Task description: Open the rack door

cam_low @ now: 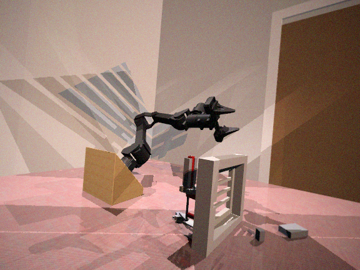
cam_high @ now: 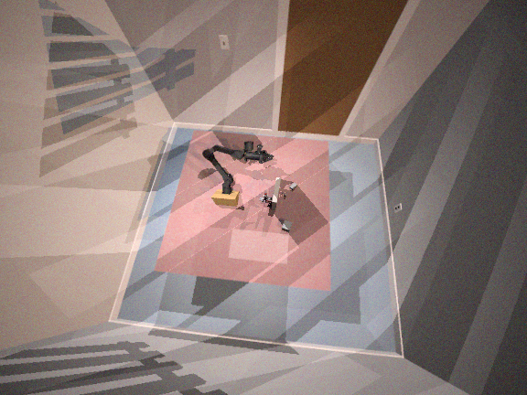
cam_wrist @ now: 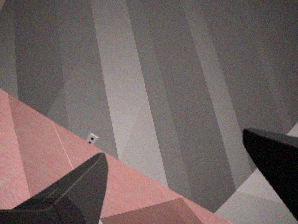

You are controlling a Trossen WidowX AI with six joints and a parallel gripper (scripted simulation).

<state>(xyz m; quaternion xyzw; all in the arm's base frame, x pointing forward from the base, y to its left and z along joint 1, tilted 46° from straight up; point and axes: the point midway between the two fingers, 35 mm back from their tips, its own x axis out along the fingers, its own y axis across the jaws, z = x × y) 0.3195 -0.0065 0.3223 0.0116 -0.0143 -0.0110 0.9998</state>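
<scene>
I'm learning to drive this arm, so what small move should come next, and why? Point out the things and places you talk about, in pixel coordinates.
Probably lower the gripper (cam_high: pixel 273 157) (cam_low: pixel 237 120) (cam_wrist: pixel 174 148) slightly and angle it toward the frame (cam_high: pixel 276 188) (cam_low: pixel 203 200): its fingers stand open and touch nothing, above the frame's height and off to one side.

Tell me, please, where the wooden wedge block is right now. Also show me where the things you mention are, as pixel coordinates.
In the exterior view, the wooden wedge block (cam_high: pixel 225 198) (cam_low: pixel 99 175) sits left of the pale frame (cam_high: pixel 276 188) (cam_low: pixel 204 200), just beside the foot of the arm (cam_high: pixel 226 186) (cam_low: pixel 129 163).
</scene>
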